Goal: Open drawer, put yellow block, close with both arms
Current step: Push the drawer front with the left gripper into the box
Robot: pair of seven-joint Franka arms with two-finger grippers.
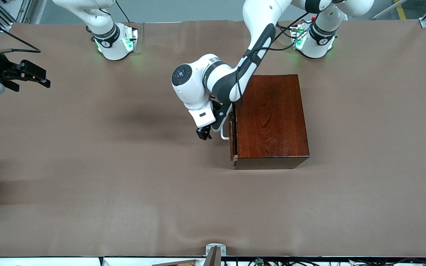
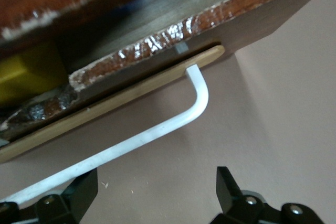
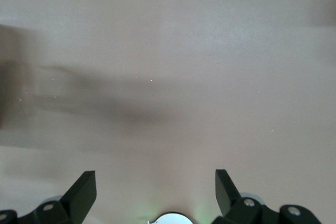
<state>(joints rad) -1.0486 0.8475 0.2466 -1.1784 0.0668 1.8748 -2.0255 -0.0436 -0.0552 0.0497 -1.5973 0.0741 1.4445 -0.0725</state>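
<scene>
Yellow block (image 2: 18, 74) lies inside the barely-ajar drawer (image 1: 232, 138), centre frame; left hand (image 1: 204, 133) gapes empty at its handle (image 2: 157, 129), and the right hand (image 1: 31, 75), upper left, waits open, closing unfinished.

Front view is evenly lit from overhead, with mild curving at the edges. The counter (image 1: 124, 207) carries soft, diffuse shadows beside the left arm (image 1: 235, 74). The box (image 1: 272, 118) top shows a faint sheen. In the left wrist view, bright glare streaks the drawer (image 2: 157, 40) front, which is fairly sharp. The right wrist view is bright and flat, crossed by blurred shadow bands.
</scene>
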